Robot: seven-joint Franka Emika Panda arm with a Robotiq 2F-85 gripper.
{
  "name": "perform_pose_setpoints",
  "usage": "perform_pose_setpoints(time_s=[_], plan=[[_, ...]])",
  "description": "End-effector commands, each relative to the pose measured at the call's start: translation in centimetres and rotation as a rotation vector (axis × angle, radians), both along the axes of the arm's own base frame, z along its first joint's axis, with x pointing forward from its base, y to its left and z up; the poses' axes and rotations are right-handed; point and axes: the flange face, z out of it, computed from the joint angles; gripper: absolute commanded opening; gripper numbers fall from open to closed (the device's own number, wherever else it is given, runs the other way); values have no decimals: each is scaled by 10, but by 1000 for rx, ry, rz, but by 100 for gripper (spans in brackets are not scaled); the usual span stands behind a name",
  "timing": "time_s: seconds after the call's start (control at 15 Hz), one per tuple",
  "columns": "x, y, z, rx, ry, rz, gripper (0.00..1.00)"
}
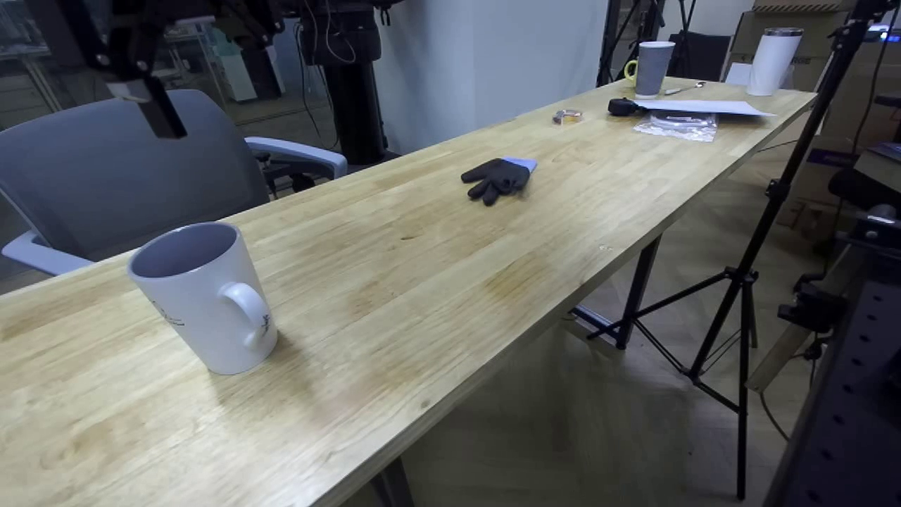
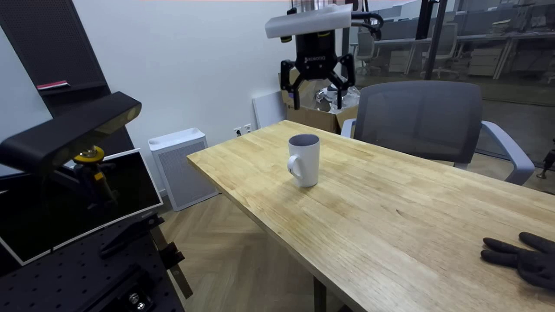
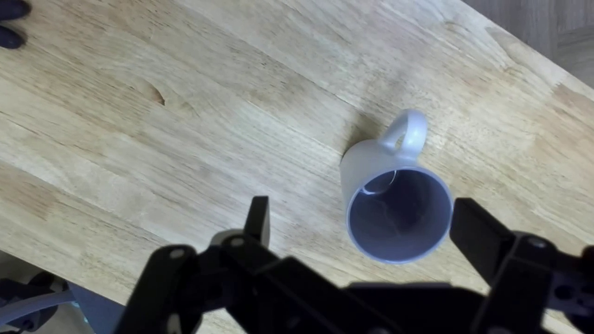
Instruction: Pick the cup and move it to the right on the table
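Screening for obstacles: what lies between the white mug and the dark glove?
Only bare wooden tabletop lies between the white mug and the dark glove, as both exterior views show.

2-tone mug (image 2: pixel 309 162), white outside, grey-blue inside; blond plank-grained table (image 2: pixel 373 212); black claw (image 2: pixel 318 103)

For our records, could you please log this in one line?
black Robotiq gripper: open; grasp: none; cylindrical white ceramic mug: upright on long pale wooden table

In both exterior views, the table (image 1: pixel 408 296) bears the cup (image 1: pixel 200 310) left of a glove (image 1: pixel 498 177).
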Motion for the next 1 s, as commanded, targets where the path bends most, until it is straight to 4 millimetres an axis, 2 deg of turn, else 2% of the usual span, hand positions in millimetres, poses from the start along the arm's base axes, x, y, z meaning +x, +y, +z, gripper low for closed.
perform_pose_setpoints(time_s=[0.0,0.33,0.93], plan=[[7,2,-13,18,-19,-4,100],[16,4,-36,45,-41,3,100],[51,-5,-68,31,-5,-18,100]])
